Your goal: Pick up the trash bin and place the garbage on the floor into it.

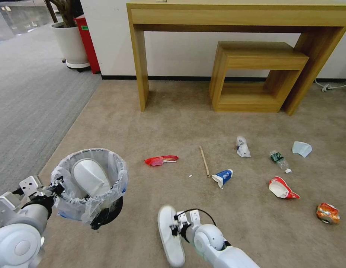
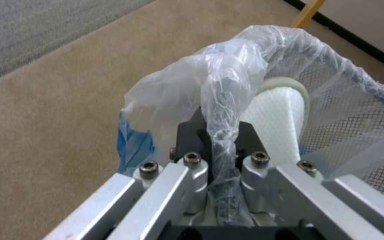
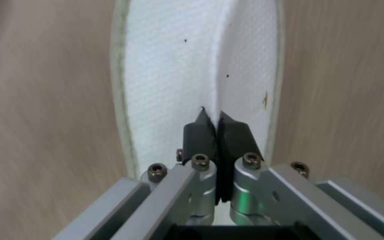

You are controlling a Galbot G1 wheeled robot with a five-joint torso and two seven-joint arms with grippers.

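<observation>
Jaws of the right gripper (image 3: 216, 125) are pinched tight on the flat white cloth slipper (image 3: 192, 66), low over the beige carpet floor (image 1: 225, 230). The left gripper (image 2: 221, 133) is clamped on the rim of the small round black bin with the clear plastic bag (image 1: 89, 184), held just off the floor to the left, another white slipper inside. Lift this one high enough to clear that rim, I think.

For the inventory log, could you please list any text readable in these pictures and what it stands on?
None reads.
Print too small or blurred: blue-white cup, red-white cup, orange can, bottle's green label, green sticker on the red object beside the plant pot.
</observation>
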